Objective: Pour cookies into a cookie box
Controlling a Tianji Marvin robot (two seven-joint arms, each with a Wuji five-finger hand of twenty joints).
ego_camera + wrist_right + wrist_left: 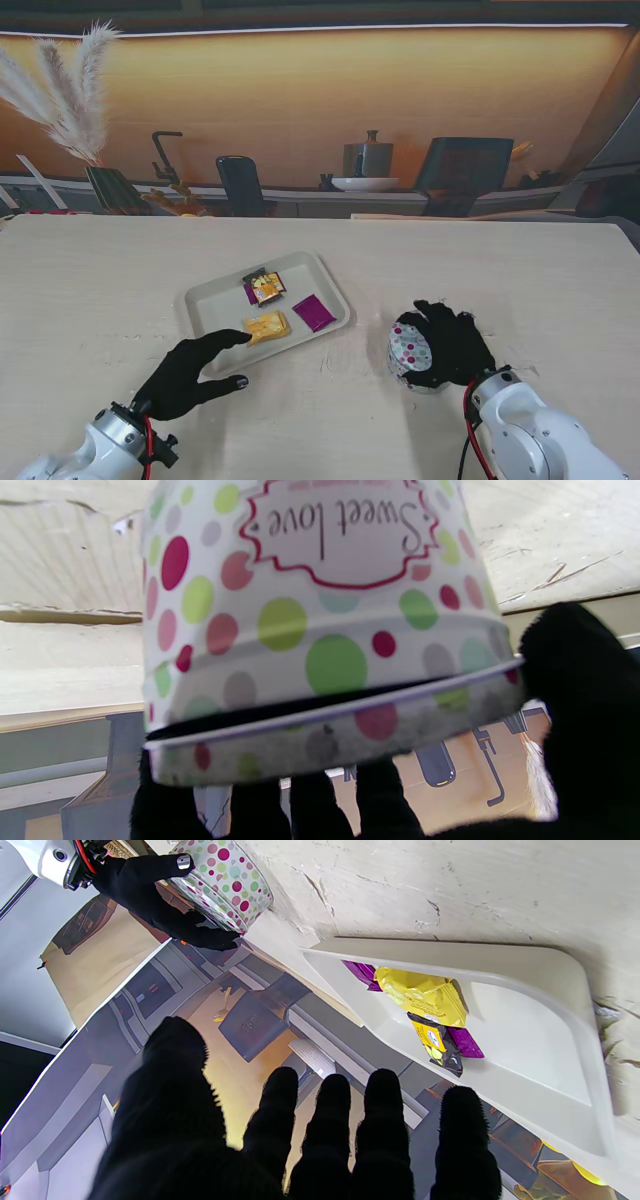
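Observation:
A pale tray [215, 300] sits mid-table with a yellow-and-black packet [265, 287], a purple packet [314, 312] and an orange-yellow packet [267, 326] on it. My left hand [195, 372] lies just nearer to me than the tray, open, fingers spread, forefinger reaching the rim by the orange-yellow packet. The left wrist view shows the tray [525, 1015] and the packets [425, 995]. To the right stands the polka-dot cookie box [411, 350]. My right hand [455, 345] is shut on its lid [330, 730], which is tilted up, leaving a dark gap above the box body [325, 605].
The table's far edge meets a wall mural of a kitchen counter [320, 195]. Bare wood lies to the left of the tray and between the tray and the cookie box [225, 880].

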